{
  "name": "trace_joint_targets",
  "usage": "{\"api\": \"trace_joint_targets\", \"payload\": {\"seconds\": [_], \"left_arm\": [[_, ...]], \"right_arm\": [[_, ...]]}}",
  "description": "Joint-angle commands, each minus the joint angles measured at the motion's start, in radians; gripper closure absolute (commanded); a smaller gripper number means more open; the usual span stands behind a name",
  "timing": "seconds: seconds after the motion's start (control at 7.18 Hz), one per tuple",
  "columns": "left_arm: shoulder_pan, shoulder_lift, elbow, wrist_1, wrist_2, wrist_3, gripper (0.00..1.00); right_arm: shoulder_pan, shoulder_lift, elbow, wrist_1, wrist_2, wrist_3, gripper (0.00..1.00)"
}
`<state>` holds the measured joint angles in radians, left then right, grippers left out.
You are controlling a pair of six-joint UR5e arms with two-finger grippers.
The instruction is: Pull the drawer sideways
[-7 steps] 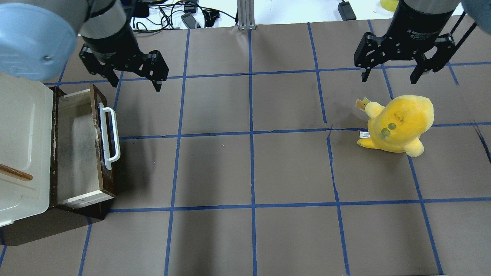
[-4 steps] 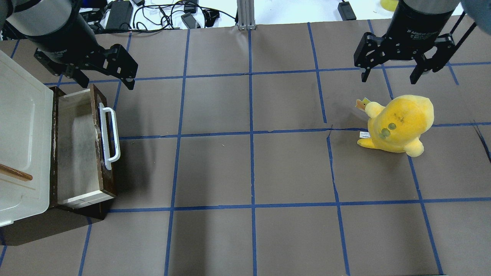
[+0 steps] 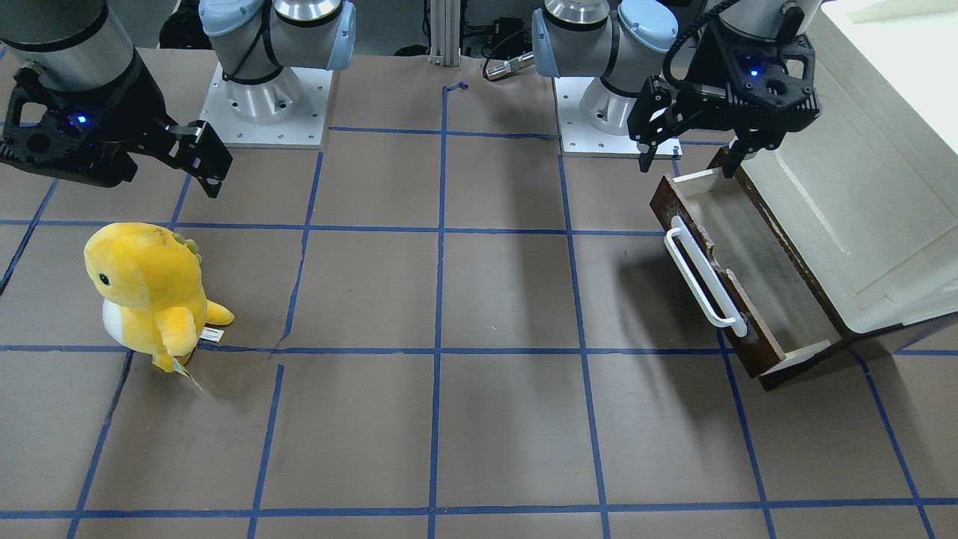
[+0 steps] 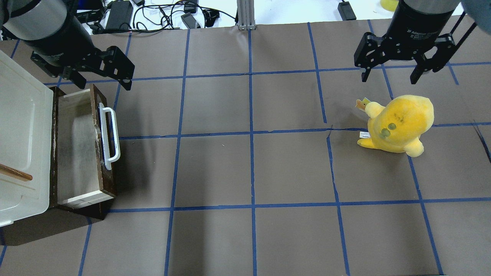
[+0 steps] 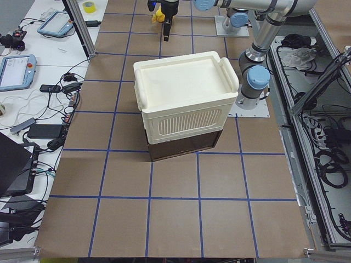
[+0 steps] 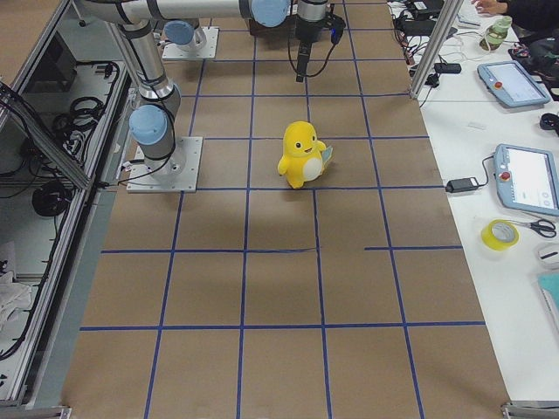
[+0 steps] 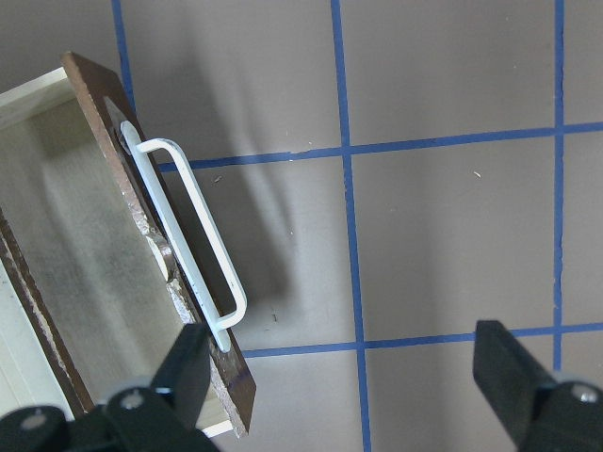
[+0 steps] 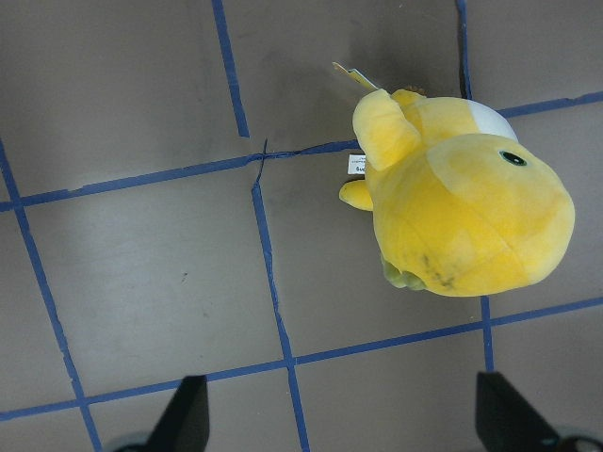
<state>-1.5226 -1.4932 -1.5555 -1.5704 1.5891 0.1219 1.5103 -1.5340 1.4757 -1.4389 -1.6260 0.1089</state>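
The drawer [image 4: 76, 145] has a dark brown front, a long white bar handle [image 4: 110, 138] and pale inner walls. It stands pulled out from under the cream cabinet at the table's left. It also shows in the front view [image 3: 771, 284] and in the left wrist view [image 7: 85, 273]. My left gripper [image 4: 104, 82] is open and empty. It hovers over the drawer's far end, clear of the handle. My right gripper [image 4: 388, 78] is open and empty, above and behind the yellow plush.
A yellow plush toy [image 4: 399, 122] stands at the right, below my right gripper. The big cream cabinet [image 4: 19, 134] with a small wooden handle sits over the drawer at the left edge. Cables lie beyond the table's far edge.
My left gripper has moved left and back, from beyond the handle's far end to over the drawer's far corner. The drawer and the right arm have not moved.
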Motion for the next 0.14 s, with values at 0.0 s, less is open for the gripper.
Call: {"api": "trace_joint_targets", "payload": {"seconds": [0.0], "left_arm": [[-0.001, 0.001, -0.001, 0.003, 0.0, -0.002, 0.02]], "right_arm": [[0.001, 0.0, 0.0, 0.0, 0.0, 0.0, 0.0]]}}
